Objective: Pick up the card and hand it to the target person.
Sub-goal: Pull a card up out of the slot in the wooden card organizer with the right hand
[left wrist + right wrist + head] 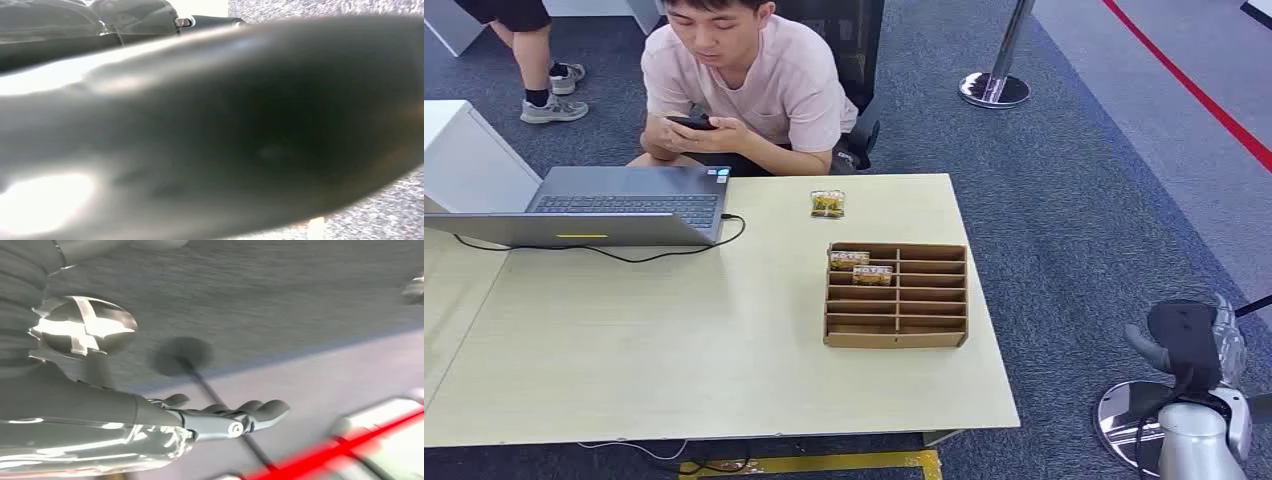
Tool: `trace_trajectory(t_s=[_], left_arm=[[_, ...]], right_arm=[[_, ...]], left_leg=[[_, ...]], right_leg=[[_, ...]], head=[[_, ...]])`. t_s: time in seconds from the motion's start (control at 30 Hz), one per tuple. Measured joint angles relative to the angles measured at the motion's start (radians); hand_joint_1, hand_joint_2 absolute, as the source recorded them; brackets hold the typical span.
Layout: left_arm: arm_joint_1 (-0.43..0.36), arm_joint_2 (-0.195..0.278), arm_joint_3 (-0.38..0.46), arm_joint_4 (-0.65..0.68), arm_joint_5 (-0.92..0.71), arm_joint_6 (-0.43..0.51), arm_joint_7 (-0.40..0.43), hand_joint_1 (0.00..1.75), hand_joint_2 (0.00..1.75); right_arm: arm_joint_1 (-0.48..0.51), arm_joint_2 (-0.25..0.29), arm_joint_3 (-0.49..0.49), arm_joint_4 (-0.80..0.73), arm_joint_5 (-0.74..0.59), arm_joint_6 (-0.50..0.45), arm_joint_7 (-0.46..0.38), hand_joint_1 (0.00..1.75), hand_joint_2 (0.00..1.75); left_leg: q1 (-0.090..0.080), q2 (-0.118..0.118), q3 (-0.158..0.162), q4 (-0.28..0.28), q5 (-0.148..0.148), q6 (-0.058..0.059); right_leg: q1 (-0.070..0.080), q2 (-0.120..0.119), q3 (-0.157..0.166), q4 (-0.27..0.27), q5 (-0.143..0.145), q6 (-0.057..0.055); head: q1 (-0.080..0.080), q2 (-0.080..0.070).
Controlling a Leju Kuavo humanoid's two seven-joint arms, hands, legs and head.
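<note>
Your cards sit in the upper centre-right of the head view: two of them (849, 259) (872, 273) are slotted into the upper-left compartments of the brown divided card holder (896, 296), and a third card (827, 203) lies flat on the pale wooden table (674, 350), just above the holder, toward the person. Each card has a yellow-green printed face, and the two in the holder show large white capitals.

Your right hand (1189, 340) hangs at the lower right of the head view, off the table's right edge and well apart from the holder and cards, over grey carpet and a shiny round stanchion base (1124, 415). In the right wrist view the hand (225, 420) holds nothing, its fingers stretched out straight over the floor. The left wrist view is a dark blur, so you cannot tell how the left hand stands.

The seated person (754, 80) in a pink T-shirt faces the table's far edge, holding a phone (692, 122). An open grey laptop (614, 205) with a black cable (624, 255) lies at the upper left.
</note>
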Motion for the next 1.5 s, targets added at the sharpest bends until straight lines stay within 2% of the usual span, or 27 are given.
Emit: trace_trajectory(t_s=[0.07, 0.17, 0.27, 0.47, 0.57, 0.83, 1.0, 1.23, 1.5], left_arm=[[0.000, 0.000, 0.001, -0.001, 0.000, -0.002, 0.001, 0.00, 0.00], [0.001, 0.000, -0.001, -0.003, -0.006, -0.008, 0.002, 0.00, 0.00], [0.002, -0.001, -0.002, -0.005, -0.010, -0.011, 0.000, 0.00, 0.00], [0.002, -0.007, 0.021, -0.007, 0.007, 0.001, 0.006, 0.00, 0.00], [0.003, -0.010, 0.024, -0.006, 0.007, 0.008, 0.008, 0.00, 0.00], [0.001, -0.012, 0.022, -0.006, 0.003, 0.010, 0.012, 0.00, 0.00], [0.001, -0.012, 0.022, -0.005, 0.002, 0.010, 0.014, 0.00, 0.00], [0.001, -0.014, 0.027, -0.005, 0.004, 0.014, 0.016, 0.00, 0.00], [0.002, -0.019, 0.024, -0.005, -0.001, 0.018, 0.016, 0.00, 0.00]], right_arm=[[0.007, -0.006, 0.043, -0.030, 0.049, 0.009, 0.048, 0.00, 1.75], [0.001, -0.038, 0.198, -0.083, 0.176, 0.059, 0.197, 0.00, 1.75], [-0.071, -0.076, 0.357, -0.039, 0.226, 0.094, 0.295, 0.00, 1.75], [-0.287, -0.058, 0.576, 0.166, 0.213, 0.160, 0.340, 0.00, 1.75], [-0.348, -0.050, 0.648, 0.212, 0.180, 0.189, 0.347, 0.00, 1.75], [-0.354, -0.053, 0.678, 0.200, 0.166, 0.197, 0.354, 0.00, 1.75], [-0.359, -0.060, 0.690, 0.195, 0.149, 0.208, 0.353, 0.00, 1.75], [-0.426, -0.050, 0.759, 0.246, 0.121, 0.234, 0.366, 0.00, 1.75], [-0.425, -0.067, 0.759, 0.241, 0.127, 0.211, 0.382, 0.06, 1.75]], left_leg=[[0.000, 0.000, 0.000, 0.000, 0.000, 0.000], [0.000, 0.000, 0.000, 0.000, 0.000, 0.000], [0.000, 0.001, 0.000, 0.000, 0.000, 0.000], [0.000, 0.003, -0.001, 0.000, 0.000, 0.000], [0.000, 0.015, -0.001, -0.001, 0.000, 0.000], [0.001, 0.000, -0.001, 0.000, 0.002, 0.002], [0.000, -0.001, -0.002, 0.000, 0.002, 0.002], [0.000, 0.001, -0.002, 0.000, 0.002, 0.002], [0.000, -0.001, -0.001, -0.001, 0.002, 0.002]], right_leg=[[0.000, 0.000, 0.000, 0.000, 0.000, 0.000], [0.000, 0.000, 0.000, 0.000, 0.000, 0.000], [0.000, 0.001, 0.000, 0.000, 0.000, 0.001], [0.000, 0.003, -0.001, 0.000, 0.001, 0.000], [0.000, 0.015, -0.004, 0.002, 0.004, 0.000], [0.000, -0.001, 0.001, 0.000, 0.000, 0.001], [0.000, -0.002, 0.001, 0.000, 0.000, 0.001], [0.000, 0.000, 0.000, 0.000, 0.001, 0.001], [0.000, -0.002, 0.002, -0.002, 0.001, 0.001]], head=[[0.000, 0.000], [0.000, 0.000], [0.000, 0.000], [0.000, 0.000], [0.000, 0.000], [0.000, 0.000], [0.000, 0.000], [0.000, 0.000], [0.000, 0.000]])
